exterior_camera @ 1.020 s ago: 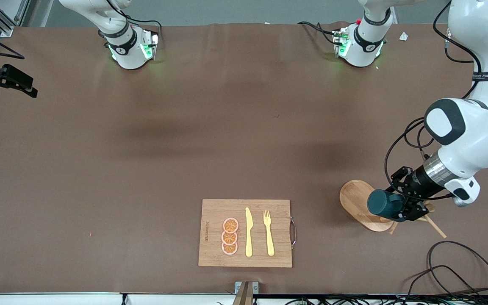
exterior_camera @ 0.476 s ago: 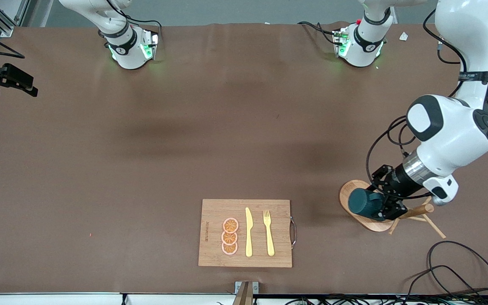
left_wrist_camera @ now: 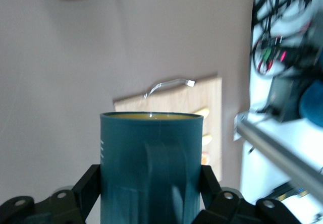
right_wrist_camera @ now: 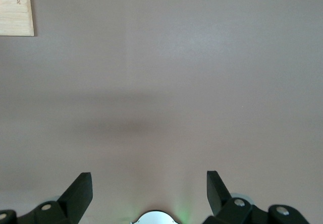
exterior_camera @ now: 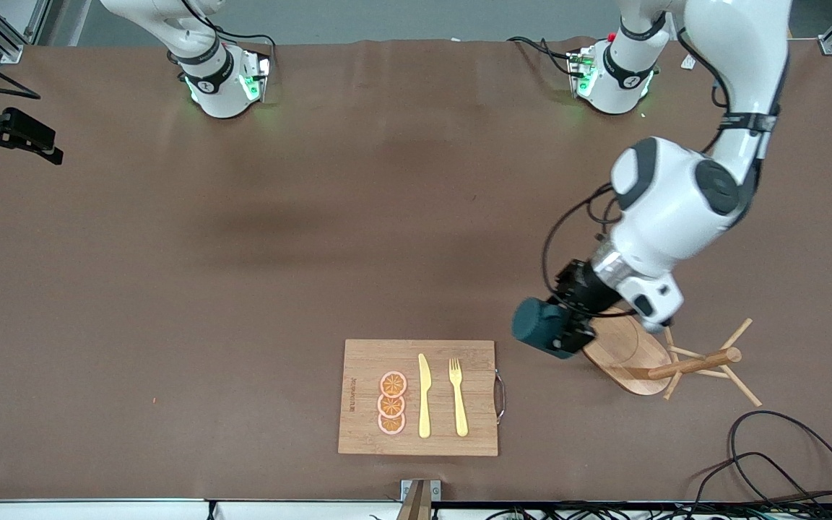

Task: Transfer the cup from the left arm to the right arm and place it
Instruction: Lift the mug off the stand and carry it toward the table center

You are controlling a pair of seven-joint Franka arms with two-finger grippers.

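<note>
Left gripper (exterior_camera: 568, 328): you are holding the cup (exterior_camera: 540, 326) sideways over the table.
Right gripper (right_wrist_camera: 149, 193): waiting wide, empty.
Risk: cup is possibly slipping during handover.

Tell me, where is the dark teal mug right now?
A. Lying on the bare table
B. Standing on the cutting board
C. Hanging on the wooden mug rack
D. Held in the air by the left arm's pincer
D: the mug is clamped in the left pincer, hanging over the table between the cutting board and the wooden mug rack; the wrist view shows fingers on both sides.
</note>
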